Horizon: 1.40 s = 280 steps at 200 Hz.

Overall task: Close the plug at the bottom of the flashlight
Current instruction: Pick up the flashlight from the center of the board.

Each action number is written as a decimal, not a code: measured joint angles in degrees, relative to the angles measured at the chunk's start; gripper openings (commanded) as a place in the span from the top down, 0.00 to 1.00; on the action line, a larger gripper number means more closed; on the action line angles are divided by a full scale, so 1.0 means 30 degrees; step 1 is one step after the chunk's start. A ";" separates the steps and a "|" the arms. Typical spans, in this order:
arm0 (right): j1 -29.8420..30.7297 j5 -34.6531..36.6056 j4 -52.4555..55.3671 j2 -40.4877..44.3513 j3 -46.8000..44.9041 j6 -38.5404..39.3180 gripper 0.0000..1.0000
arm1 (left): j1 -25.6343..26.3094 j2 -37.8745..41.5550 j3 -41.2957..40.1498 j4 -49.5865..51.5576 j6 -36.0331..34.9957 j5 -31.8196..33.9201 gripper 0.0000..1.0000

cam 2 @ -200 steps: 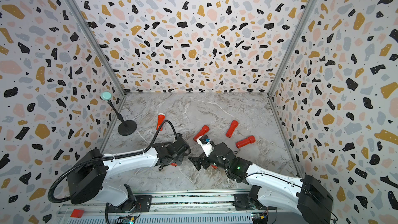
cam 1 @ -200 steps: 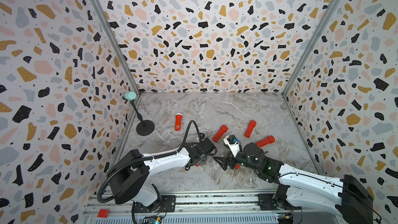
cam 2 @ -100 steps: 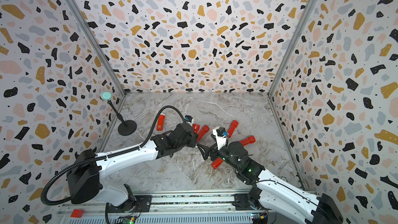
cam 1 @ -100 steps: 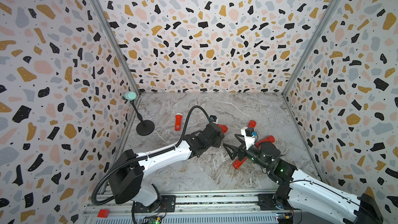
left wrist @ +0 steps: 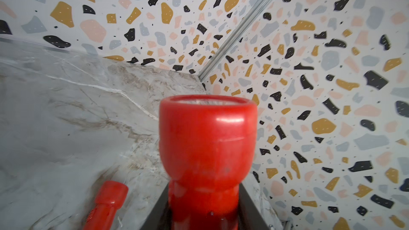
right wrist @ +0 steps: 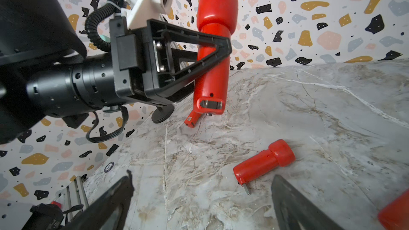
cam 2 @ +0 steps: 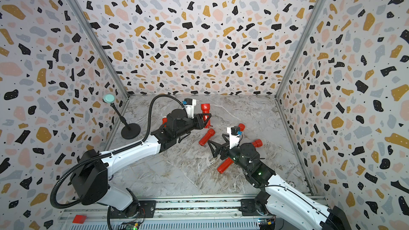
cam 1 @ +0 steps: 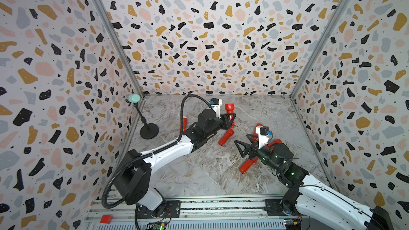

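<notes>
flashlight (right wrist: 211,78) is up off the marble table (cam 1: 199,173), roughly upright w/ lens up, over the far-middle of the floor. l gripper (cam 1: 230,117) is clenched round its body partway up, prob so the bottom end is bare and faces the r arm. the plug (right wrist: 192,119), the hinged red piece i take for it, hangs open off that end, not shut yet. r gripper (right wrist: 201,177) is spread wide and empty, low over the table nearby, prob lining up to press it home. count: 6 red flashlights, 1 held + 5 spare flashlights (cam 1: 225,137) lying flat; 1 black stand (cam 1: 148,130); 2 arms.
</notes>
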State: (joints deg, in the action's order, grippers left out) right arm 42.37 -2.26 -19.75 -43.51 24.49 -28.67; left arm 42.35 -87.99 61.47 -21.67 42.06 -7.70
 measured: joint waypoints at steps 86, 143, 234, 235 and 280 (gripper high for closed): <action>-0.2521 -0.2630 -0.4095 -0.2484 0.0044 -0.4204 0.01 | -0.1909 -0.1821 -0.3293 -0.8131 0.5923 -0.4080 1.00; -0.2652 -0.3818 -0.6710 -0.4626 0.0321 -0.6696 0.00 | -0.2863 -0.2958 -0.4867 -1.3019 0.9428 -0.4685 1.00; -0.2747 -0.4983 -1.1132 -0.9384 0.0998 -1.0936 0.01 | -0.3810 -0.5282 -0.6455 -1.8637 1.4273 -0.4029 1.00; -0.2747 -0.4976 -1.1162 -0.9398 0.1013 -1.0958 0.01 | -0.3825 -0.5289 -0.6462 -1.8673 1.4280 -0.4022 1.00; -0.2747 -0.5020 -1.2998 -1.1191 0.1610 -1.2619 0.00 | -0.4036 -0.5989 -0.6535 -1.9963 1.5256 -0.3708 1.00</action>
State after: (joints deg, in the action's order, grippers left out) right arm 34.13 -17.32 -58.74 -77.08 29.32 -66.52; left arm 30.24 -105.95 41.87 -81.56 87.83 -18.83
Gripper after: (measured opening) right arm 0.995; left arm 0.379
